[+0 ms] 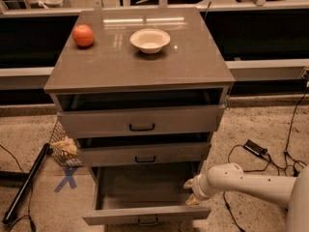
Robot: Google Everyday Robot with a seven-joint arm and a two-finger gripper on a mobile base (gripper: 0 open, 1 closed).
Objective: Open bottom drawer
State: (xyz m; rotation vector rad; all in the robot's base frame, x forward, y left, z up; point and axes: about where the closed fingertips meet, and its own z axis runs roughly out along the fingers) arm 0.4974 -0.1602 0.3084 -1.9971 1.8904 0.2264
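Observation:
The bottom drawer (145,215) of the grey-brown cabinet (140,66) stands pulled far out, its empty inside showing and its small black handle (148,221) at the lower edge of the view. My gripper (190,192) is at the drawer's right side, just behind the front panel, at the end of my white arm (251,182) reaching in from the right. Its two tan fingertips (188,182) are apart, with nothing visibly held.
The middle drawer (145,154) and top drawer (140,121) are each slightly ajar. An orange (83,35) and a white bowl (150,40) sit on the cabinet top. Cables and a black adapter (255,148) lie on the floor right; a black pole (26,182), blue tape cross (66,179) and wire basket (63,146) left.

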